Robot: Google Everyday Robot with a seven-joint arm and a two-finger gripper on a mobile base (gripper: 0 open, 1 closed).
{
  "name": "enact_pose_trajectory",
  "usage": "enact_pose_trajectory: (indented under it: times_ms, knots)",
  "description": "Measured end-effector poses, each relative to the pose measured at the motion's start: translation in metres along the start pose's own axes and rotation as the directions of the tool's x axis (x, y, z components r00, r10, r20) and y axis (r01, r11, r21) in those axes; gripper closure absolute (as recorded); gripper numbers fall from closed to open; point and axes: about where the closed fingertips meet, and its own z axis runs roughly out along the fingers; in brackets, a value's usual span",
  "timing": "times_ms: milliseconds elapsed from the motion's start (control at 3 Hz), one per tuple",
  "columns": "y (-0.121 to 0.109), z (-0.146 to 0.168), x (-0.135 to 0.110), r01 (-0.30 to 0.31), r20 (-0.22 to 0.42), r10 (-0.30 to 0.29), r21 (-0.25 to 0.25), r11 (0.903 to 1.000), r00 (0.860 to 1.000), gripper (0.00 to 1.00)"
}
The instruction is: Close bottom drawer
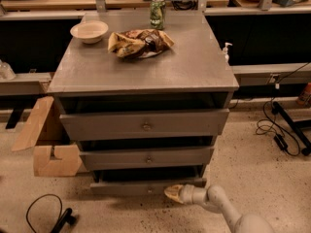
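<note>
— So, how is the arm (219, 206) being held?
— It is being stretched in low from the lower right, just above the floor (262, 178). The gripper (174, 193) is being pointed left, at the right part of the bottom drawer (126, 187) and its front. The fingers are being pressed together into one tapered tip, clamped on nothing. Whether the tip is touching the front cannot be told.
— And the drawer itself?
— It is being shown pulled out a little, lowest in the cabinet, under the middle drawer (146, 158) and the top drawer (144, 124).
— What is being seen around it?
— A bowl (89, 31), a can (157, 12) and a crumpled snack bag (138, 42) are being carried on the cabinet top (194, 69). A cardboard box (48, 149) is being propped beside the cabinet's left side, with a black cable (36, 212) being trailed across the floor near it.
</note>
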Motion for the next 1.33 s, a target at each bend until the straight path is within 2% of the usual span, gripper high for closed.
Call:
enact_pose_trajectory:
  times_ms: [333, 667, 1000, 1333]
  knots:
    - [0.002, -0.001, 0.000, 0.000, 0.000, 0.000, 0.000, 1.0000, 1.000, 1.00]
    - [-0.021, 0.002, -0.001, 0.005, 0.000, -0.005, 0.016, 0.9999, 1.000, 1.00]
    - [-0.021, 0.001, -0.001, 0.006, 0.000, -0.006, 0.017, 0.9998, 1.000, 1.00]
    - [-0.041, 0.004, -0.002, 0.005, -0.006, -0.005, 0.023, 0.9997, 1.000, 1.00]
